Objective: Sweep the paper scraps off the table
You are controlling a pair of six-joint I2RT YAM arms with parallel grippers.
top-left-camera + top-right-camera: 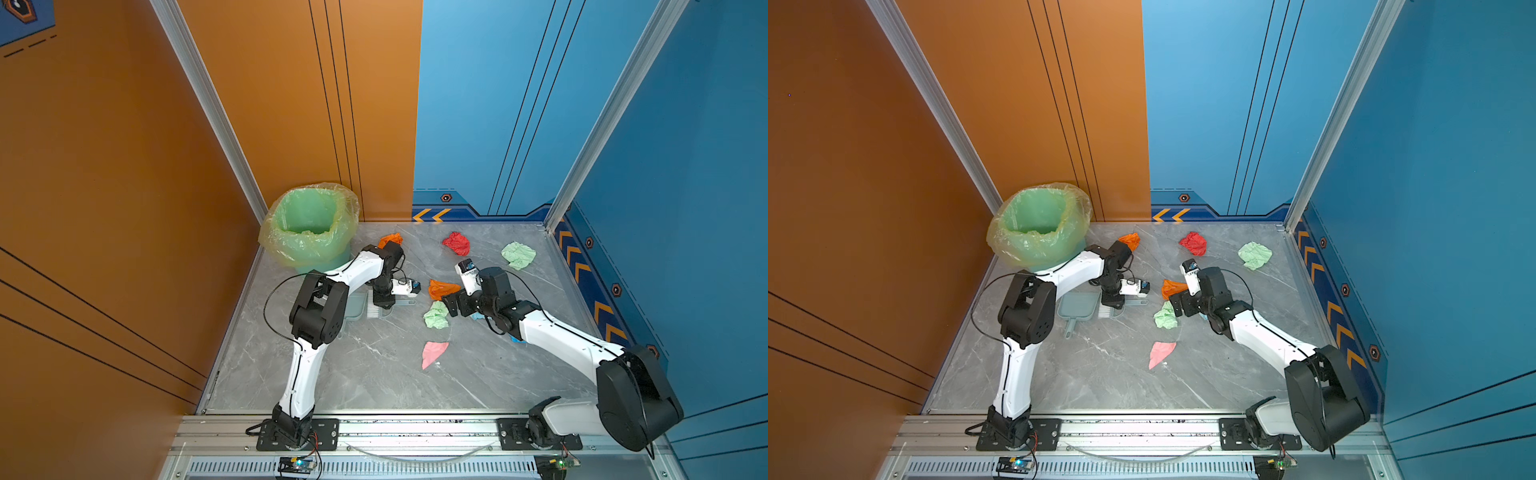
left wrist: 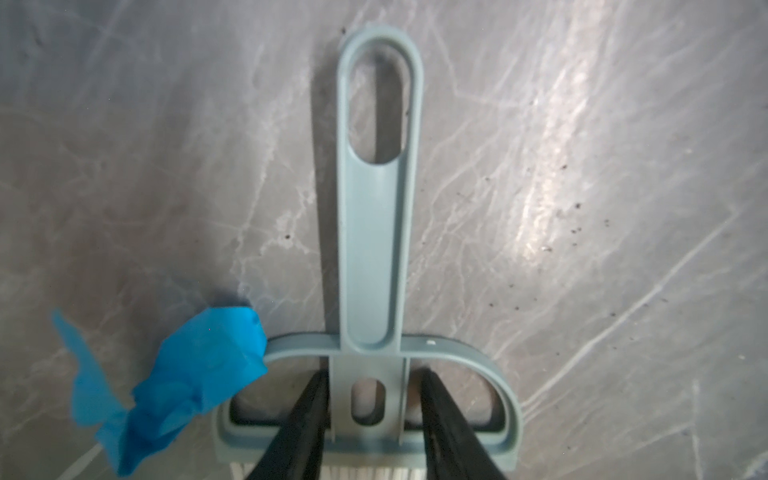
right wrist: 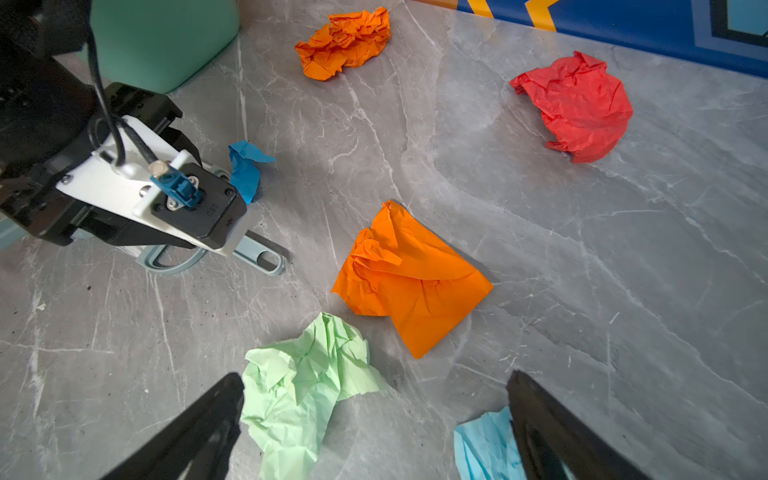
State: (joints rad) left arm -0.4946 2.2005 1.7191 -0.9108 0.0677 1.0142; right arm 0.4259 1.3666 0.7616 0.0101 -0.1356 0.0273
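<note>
Several paper scraps lie on the grey table [image 1: 374,382]: orange [image 1: 390,240], red [image 1: 456,243] and pale green [image 1: 518,254] at the back, orange [image 3: 411,278], green [image 3: 303,386] and pink [image 1: 433,353] in the middle. My left gripper [image 2: 372,374] points down over the pale blue brush [image 2: 374,249]. Its fingers [image 2: 307,415] straddle the brush's neck, one touching and a slim gap at the other. A blue scrap [image 2: 187,374] rests against the brush head. My right gripper [image 3: 374,376] hangs open well above the table, between the green scrap and a light blue one [image 3: 486,444].
The bin with its yellowish-green liner [image 1: 309,224] stands at the back left corner. A pale blue dustpan [image 1: 1075,309] lies beside the brush, partly under my left arm. Aluminium rails and walls edge the table on every side.
</note>
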